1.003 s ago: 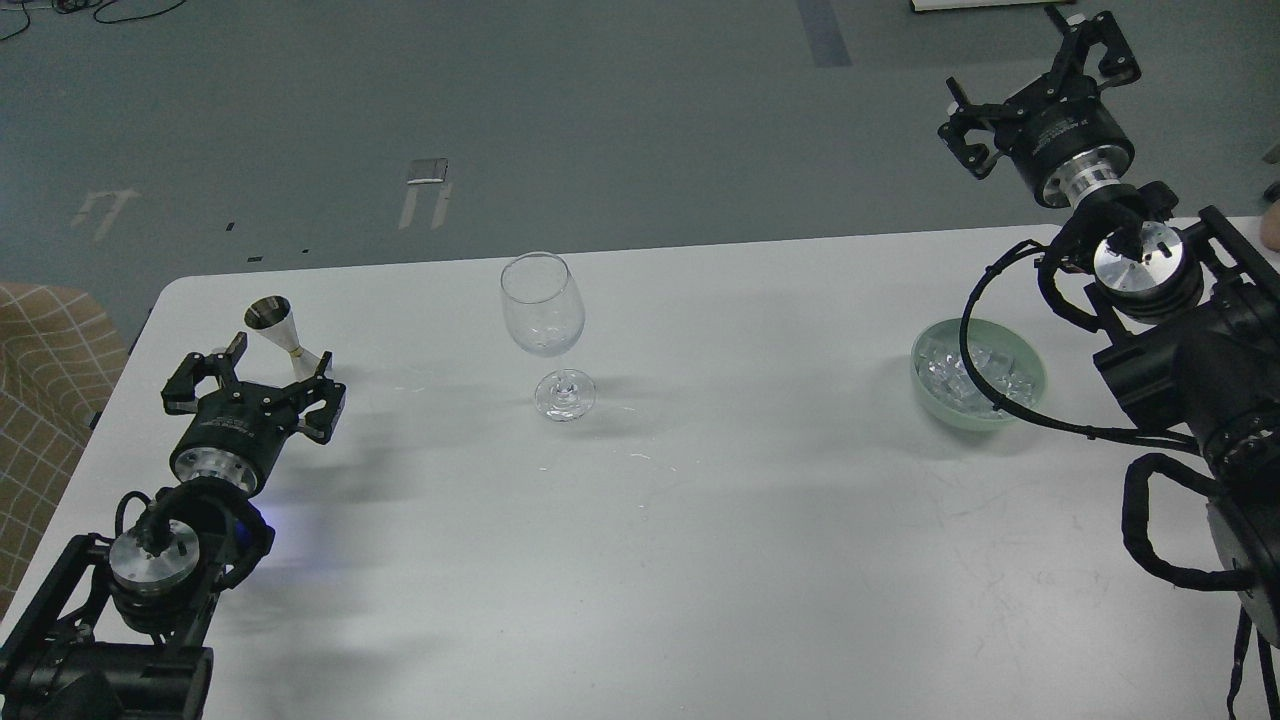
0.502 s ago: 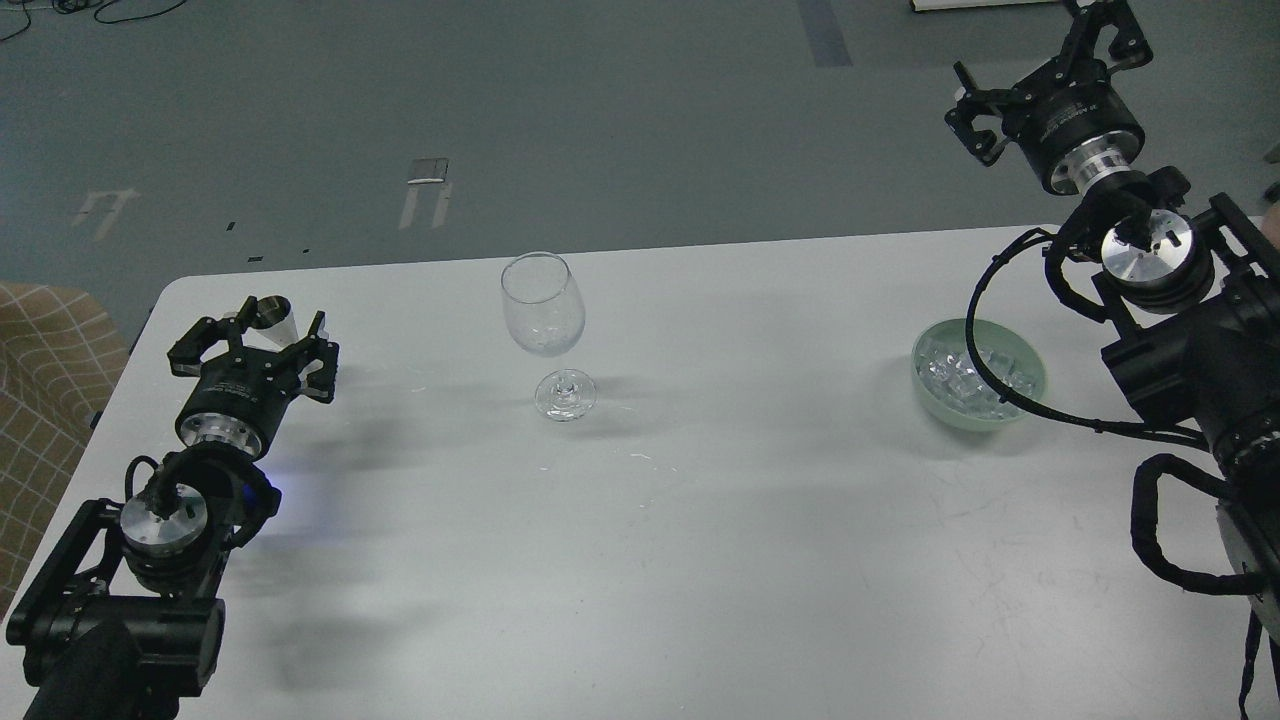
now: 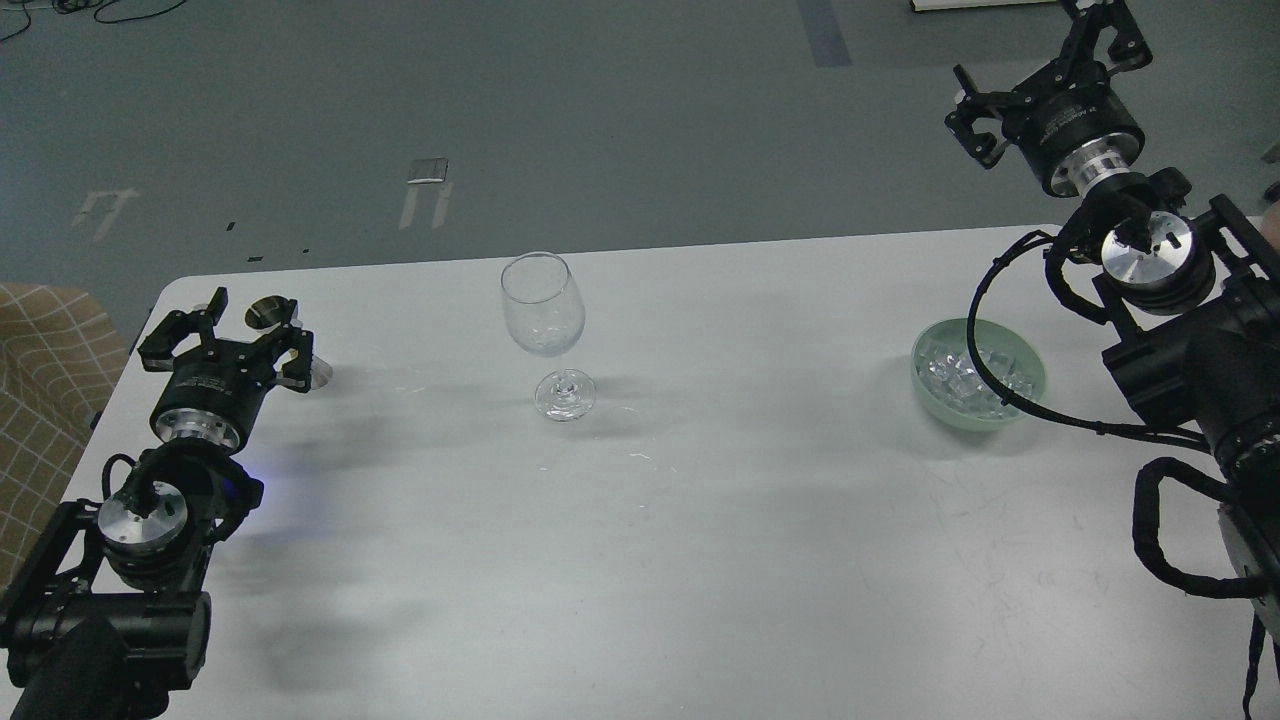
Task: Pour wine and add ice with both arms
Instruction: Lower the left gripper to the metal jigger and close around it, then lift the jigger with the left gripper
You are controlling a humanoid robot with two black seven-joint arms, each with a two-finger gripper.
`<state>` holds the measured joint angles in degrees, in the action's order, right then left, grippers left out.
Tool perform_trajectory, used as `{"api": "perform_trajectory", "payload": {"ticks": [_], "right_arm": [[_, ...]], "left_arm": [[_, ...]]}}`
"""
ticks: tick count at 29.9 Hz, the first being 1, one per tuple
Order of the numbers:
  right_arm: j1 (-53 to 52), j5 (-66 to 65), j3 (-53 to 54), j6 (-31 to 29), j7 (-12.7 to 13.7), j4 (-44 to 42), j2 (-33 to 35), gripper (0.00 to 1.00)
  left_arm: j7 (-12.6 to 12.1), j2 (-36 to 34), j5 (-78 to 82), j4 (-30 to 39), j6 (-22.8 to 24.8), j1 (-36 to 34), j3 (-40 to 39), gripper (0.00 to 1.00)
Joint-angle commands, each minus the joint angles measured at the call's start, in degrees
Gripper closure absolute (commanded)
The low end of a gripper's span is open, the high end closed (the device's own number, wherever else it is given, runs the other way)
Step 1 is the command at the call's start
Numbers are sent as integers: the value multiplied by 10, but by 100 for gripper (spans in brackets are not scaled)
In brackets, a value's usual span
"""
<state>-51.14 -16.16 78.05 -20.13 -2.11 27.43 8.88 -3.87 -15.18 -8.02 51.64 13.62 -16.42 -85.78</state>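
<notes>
A clear stemmed glass (image 3: 542,305) stands upright at the table's middle back. A steel jigger (image 3: 267,312) stands at the back left; I cannot make out the wine in it. My left gripper (image 3: 250,320) is open in front of the jigger, and its right finger hides the jigger's waist. I cannot tell whether it touches. Ice cubes (image 3: 955,372) fill a pale green bowl (image 3: 1035,388) at the right. My right gripper (image 3: 1040,50) is open and empty, raised high beyond the table's far edge, behind the bowl.
The white table (image 3: 700,520) has its far edge just behind the glass. A black cable (image 3: 975,330) of my right arm loops over the bowl. A beige checked seat (image 3: 50,350) stands off the table's left edge.
My left gripper has moved away from me and leftward, still in front of the jigger. My right gripper rose slightly, then held still.
</notes>
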Motion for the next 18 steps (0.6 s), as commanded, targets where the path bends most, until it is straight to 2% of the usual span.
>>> {"api": "perform_trajectory", "payload": {"ticks": [1, 7, 18], "right_arm": [[1, 0, -1, 0, 0, 0, 0, 0], [1, 0, -1, 0, 1, -1, 3, 0], [2, 0, -1, 0, 1, -1, 7, 0]], "left_arm": [[0, 0, 0, -8, 1, 1, 0, 32], [0, 2, 0, -48, 4, -17, 1, 32], [0, 4, 1, -49, 12, -17, 3, 31]]}}
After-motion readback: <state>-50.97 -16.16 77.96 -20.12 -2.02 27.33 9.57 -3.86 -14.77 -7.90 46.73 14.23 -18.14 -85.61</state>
